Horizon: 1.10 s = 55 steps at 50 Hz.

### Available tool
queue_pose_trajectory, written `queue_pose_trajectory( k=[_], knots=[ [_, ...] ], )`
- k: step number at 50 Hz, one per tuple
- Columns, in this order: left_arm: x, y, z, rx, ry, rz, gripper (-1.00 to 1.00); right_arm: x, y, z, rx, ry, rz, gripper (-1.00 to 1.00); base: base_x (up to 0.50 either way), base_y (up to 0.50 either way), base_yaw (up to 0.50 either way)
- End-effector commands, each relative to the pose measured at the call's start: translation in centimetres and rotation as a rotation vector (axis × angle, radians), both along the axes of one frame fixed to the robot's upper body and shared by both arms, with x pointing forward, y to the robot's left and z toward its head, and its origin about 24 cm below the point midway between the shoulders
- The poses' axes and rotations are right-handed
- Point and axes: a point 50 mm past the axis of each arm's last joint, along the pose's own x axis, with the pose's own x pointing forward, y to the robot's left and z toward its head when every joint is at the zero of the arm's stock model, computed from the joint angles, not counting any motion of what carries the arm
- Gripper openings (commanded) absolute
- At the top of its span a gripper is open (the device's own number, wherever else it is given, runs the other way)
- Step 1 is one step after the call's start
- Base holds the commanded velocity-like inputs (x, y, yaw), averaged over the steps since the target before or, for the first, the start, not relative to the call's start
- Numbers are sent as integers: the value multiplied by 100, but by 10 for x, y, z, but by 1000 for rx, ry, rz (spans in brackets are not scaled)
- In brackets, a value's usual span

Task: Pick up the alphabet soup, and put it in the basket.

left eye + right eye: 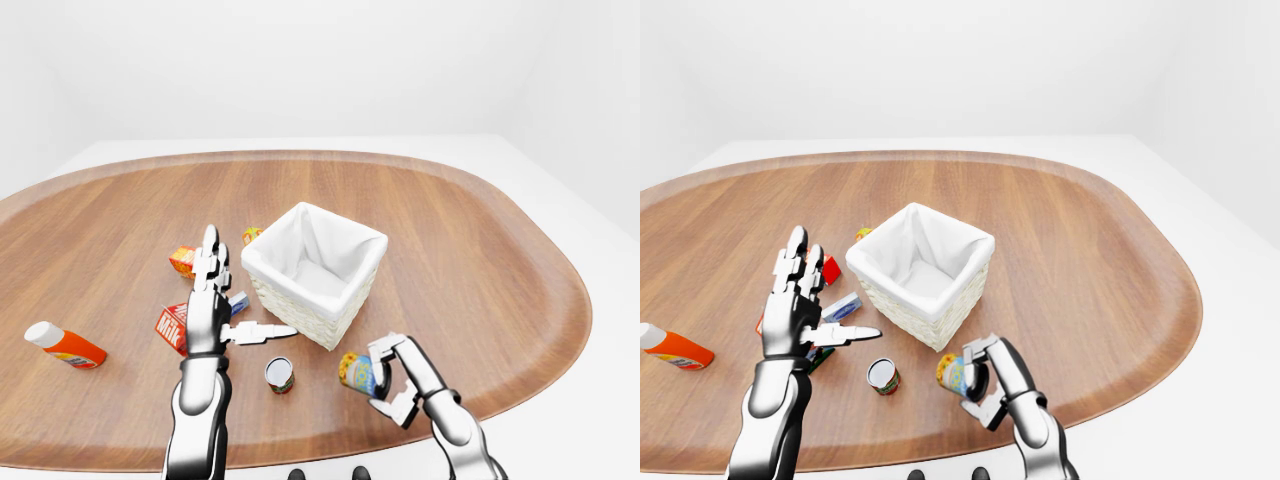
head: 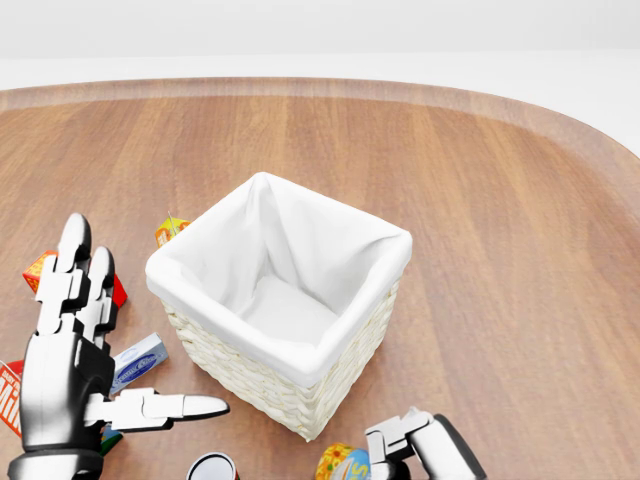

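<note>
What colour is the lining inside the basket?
White, over a cream woven basket; the lining shows best in the head view.

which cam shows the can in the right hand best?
Left-eye view: the alphabet soup shows whole in the right hand. Right-eye view is nearly as good; head view catches only its top at the bottom edge.
</note>
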Motion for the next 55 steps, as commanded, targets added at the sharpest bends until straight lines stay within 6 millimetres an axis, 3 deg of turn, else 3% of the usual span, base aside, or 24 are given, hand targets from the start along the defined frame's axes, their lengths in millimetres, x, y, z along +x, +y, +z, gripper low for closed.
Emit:
queue_pose_trajectory(
  k=[1, 20, 37, 55],
  knots=[
    [0, 0, -1, 0, 3, 2, 100, 0, -4, 20, 25, -58, -27, -100, 0, 0, 0],
    [1, 0, -4, 0, 15, 2, 100, -7, -6, 64, 60, -190, -10, -100, 0, 0, 0],
    [-1, 0, -1, 2, 4, 1, 100, -13, -6, 80, 66, -245, 4, -100, 0, 0, 0],
    [1, -1, -4, 2, 18, 1, 100, -22, -7, 112, 69, -369, 29, -100, 0, 0, 0]
  ],
)
